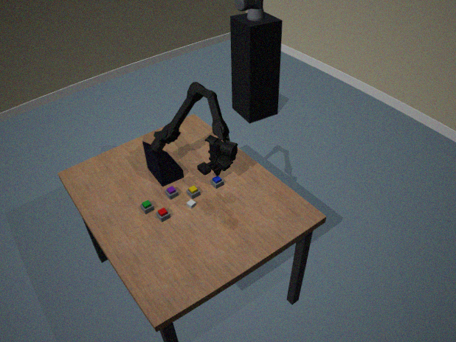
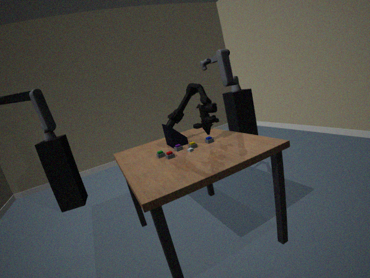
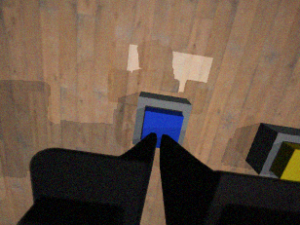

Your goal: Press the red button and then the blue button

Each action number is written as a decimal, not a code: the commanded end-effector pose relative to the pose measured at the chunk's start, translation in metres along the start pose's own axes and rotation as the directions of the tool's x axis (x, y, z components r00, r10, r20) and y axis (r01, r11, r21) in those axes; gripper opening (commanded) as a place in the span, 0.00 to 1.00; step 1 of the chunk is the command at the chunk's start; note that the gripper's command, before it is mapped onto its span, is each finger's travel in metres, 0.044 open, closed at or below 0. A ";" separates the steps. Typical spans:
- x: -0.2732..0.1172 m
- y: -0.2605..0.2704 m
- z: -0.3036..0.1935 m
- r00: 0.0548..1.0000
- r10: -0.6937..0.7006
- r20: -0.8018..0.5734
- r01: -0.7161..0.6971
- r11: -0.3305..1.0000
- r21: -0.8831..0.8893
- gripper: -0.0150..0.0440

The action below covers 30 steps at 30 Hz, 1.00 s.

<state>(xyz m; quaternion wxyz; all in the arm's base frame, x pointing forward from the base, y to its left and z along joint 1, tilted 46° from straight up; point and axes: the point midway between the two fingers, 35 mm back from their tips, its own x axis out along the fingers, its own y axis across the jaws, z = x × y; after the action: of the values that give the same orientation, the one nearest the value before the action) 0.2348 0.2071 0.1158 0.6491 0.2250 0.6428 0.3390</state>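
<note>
The blue button (image 3: 164, 126) is sitting on the tabletop (image 1: 206, 254), directly under the end effector (image 3: 158, 138), whose closed, empty fingertips are pointing down at the cap's near edge; whether they are touching it cannot be told. The yellow button (image 3: 287, 161) is lying near the blue one. The red button (image 1: 162, 212) is standing well apart, just beside the green button (image 1: 147, 204).
</note>
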 end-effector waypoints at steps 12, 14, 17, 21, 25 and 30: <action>0.026 -0.003 -0.002 1.000 -0.006 -0.009 0.006 1.000 0.012 0.29; 0.027 -0.003 -0.002 1.000 -0.005 -0.009 0.006 1.000 0.012 0.29; 0.027 -0.003 -0.002 1.000 -0.005 -0.009 0.006 1.000 0.012 0.29; 0.027 -0.003 -0.002 1.000 -0.005 -0.009 0.006 1.000 0.012 0.29; 0.027 -0.003 -0.002 1.000 -0.005 -0.009 0.006 1.000 0.012 0.29; 0.027 -0.003 -0.002 1.000 -0.005 -0.009 0.006 1.000 0.012 0.29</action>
<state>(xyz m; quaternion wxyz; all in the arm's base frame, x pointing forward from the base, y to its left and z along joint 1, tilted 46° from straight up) 0.2316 0.2247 0.0976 0.6463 0.2256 0.6454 0.3389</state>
